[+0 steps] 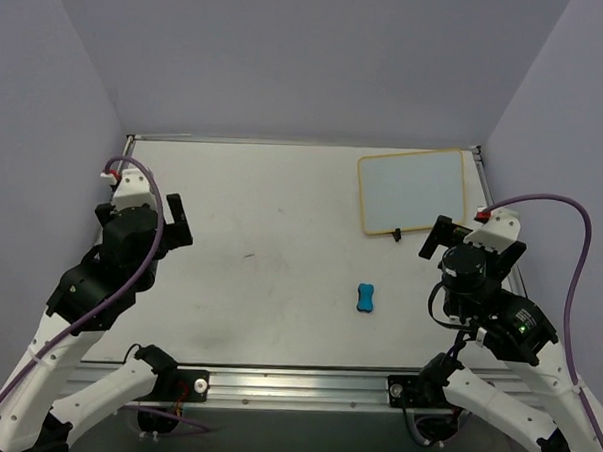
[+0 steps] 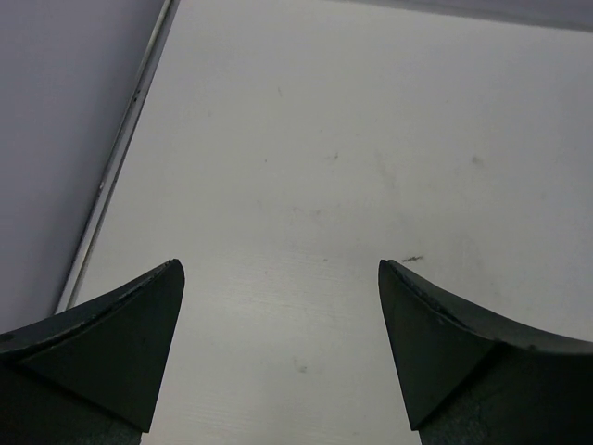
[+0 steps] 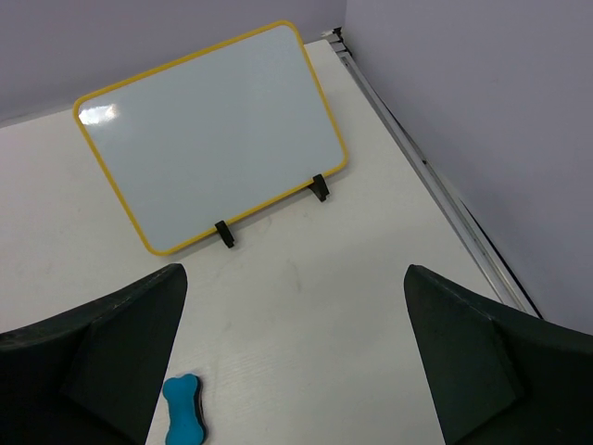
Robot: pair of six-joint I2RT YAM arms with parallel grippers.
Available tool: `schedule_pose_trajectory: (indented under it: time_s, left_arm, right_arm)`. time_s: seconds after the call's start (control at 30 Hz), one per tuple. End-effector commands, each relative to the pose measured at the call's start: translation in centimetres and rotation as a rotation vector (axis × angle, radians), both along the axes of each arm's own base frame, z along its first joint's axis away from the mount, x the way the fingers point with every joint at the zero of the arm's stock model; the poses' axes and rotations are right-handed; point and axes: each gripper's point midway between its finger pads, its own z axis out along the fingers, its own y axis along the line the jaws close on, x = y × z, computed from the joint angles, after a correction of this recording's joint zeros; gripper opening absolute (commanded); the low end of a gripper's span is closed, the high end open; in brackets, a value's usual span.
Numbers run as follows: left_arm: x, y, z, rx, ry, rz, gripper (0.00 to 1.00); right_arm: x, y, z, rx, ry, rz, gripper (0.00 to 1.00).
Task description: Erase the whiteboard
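Right gripper (image 3: 295, 297): jaws wide, empty.
Left gripper (image 2: 280, 278): wide, empty.
Eraser (image 3: 183, 410): loose, near right gripper.
Whiteboard (image 3: 208, 130): far right, on small feet (image 3: 223, 234).
Risk: wiping pressure may slide or tip the unheld board.

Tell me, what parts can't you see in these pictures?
- Right wrist view: the back of the whiteboard, hidden by the board itself; glare covers one corner.
- Left wrist view: the whiteboard and the blue eraser lie outside the frame; only the table shows.
- Both wrist views: the left tool and right tool are cut off by the bottom edge.
- Top view: any faint marks on the whiteboard are too small to tell.
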Motion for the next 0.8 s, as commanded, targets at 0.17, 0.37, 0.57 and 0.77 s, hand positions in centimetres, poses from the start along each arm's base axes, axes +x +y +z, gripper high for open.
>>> schedule_pose_trajectory:
  time_s: [0.17, 0.37, 0.57, 0.77]
  left_arm:
    - [0.0, 3.3, -1.9, 0.017, -0.032, 0.067, 0.94]
    - [0.0, 4.4, -2.7, 0.010, -0.014, 0.113, 0.94]
    - [0.1, 4.2, -2.8, 0.008, -0.029, 0.090, 0.94]
    - [-0.2, 4.6, -2.4, 0.001, -0.045, 0.104, 0.94]
  right_arm:
    - [0.4, 0.0, -0.7, -0.032, 0.002, -0.024, 1.00]
    - [0.3, 1.4, -1.4, 0.012, 0.052, 0.055, 1.00]
    - [-0.5, 2.5, 1.3, 0.001, 0.110, 0.141, 1.00]
    - [-1.5, 1.4, 2.2, 0.003, 0.085, 0.143, 1.00]
